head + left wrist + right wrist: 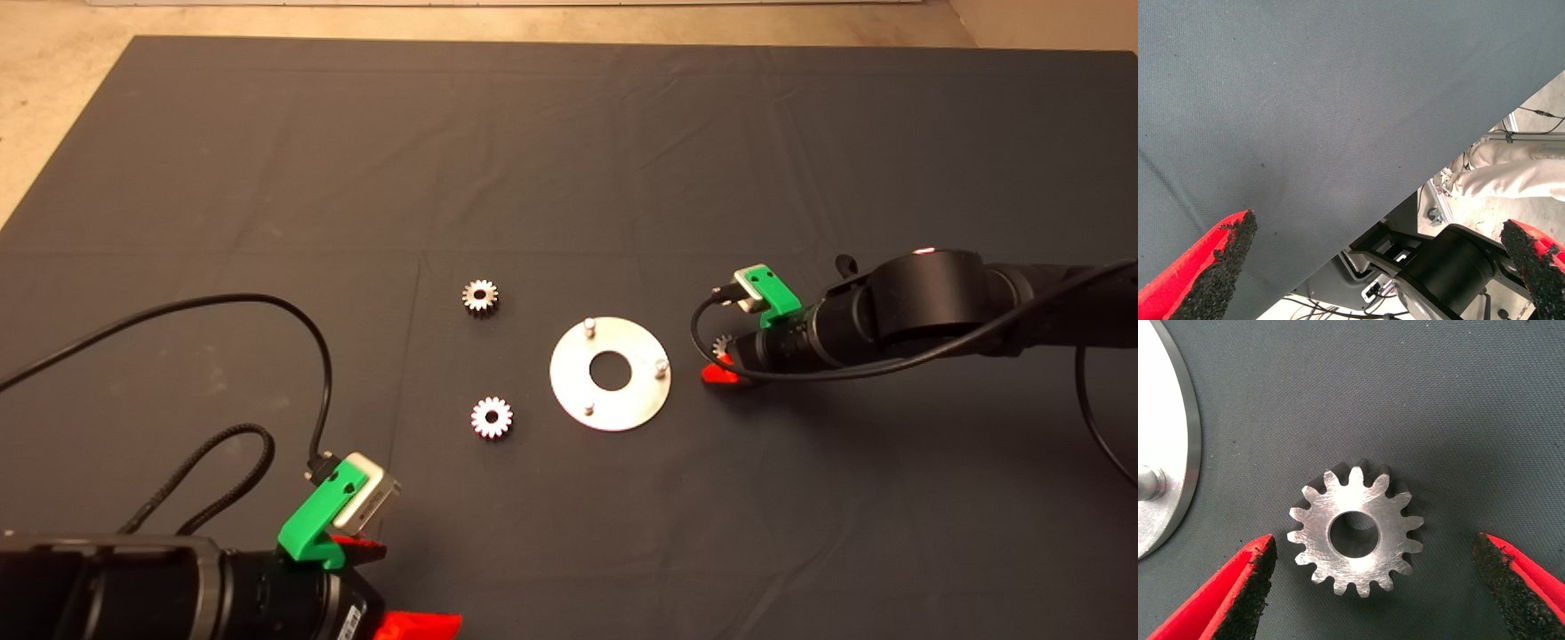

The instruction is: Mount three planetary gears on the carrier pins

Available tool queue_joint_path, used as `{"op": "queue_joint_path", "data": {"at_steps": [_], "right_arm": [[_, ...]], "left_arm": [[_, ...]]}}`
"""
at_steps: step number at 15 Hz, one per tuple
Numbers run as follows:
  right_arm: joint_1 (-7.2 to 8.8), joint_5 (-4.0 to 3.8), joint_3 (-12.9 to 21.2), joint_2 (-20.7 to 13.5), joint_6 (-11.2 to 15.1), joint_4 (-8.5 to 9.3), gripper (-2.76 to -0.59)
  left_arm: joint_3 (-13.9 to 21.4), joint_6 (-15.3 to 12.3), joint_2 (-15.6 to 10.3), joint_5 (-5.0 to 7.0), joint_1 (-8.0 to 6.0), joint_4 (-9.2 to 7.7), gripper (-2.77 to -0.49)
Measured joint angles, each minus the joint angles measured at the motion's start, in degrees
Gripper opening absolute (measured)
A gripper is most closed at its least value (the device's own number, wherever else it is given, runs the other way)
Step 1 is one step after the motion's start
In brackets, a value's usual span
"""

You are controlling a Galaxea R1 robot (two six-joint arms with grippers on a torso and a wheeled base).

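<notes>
- Pins [589, 325] on the disc [610, 412] all bare; no gear mounted.
- Right end effector [1375, 587] spread around third gear [1355, 532]; left end effector [1381, 267] parked, spread.

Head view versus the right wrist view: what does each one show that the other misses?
Only the head view shows two gears lying loose left of the disc, all three bare pins, and the parked left tool. Only the right wrist view shows the open right tool straddling the third gear. Both show the disc and dark mat.
</notes>
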Motion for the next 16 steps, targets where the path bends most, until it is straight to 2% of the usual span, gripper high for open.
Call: {"op": "queue_joint_path", "data": {"at_steps": [1, 2, 6, 9, 10, 11, 13, 16], "right_arm": [[0.09, 0.02, -0.1, 0.0, 0.0, 0.16, -1.19], [0.11, -0.11, -0.3, 0.1, 0.0, 0.18, -1.33], [0.24, -1.05, -0.8, 0.9, 0.0, 0.22, -1.49], [0.49, -0.72, -1.8, 2.4, 0.0, 0.22, -1.63], [0.61, -0.46, -2.1, 3.0, 0.0, 0.24, -1.63], [0.74, 0.11, -2.4, 3.5, 0.0, 0.22, -1.63], [1.36, 0.3, -2.7, 3.8, 0.0, 0.25, -1.79], [2.4, 0.5, -2.8, 3.9, 0.0, 0.27, -1.82]], "left_arm": [[0.0, 0.0, 0.0, 0.0, 0.0, -0.01, -0.62], [0.0, 0.0, 0.0, 0.0, 0.0, 0.0, -0.62], [0.0, 0.0, 0.0, -0.04, 0.0, 0.0, -0.62], [0.0, 0.0, 0.0, -0.09, 0.0, 0.0, -0.62], [0.0, 0.0, -0.1, -0.11, 0.0, 0.0, -0.62], [0.0, 0.0, -0.2, -0.11, -0.02, 0.0, -0.62], [0.0, 0.0, -0.3, -0.09, -0.01, 0.0, -0.62], [0.0, 0.0, -0.3, -0.15, -0.02, 0.0, -0.62]]}}
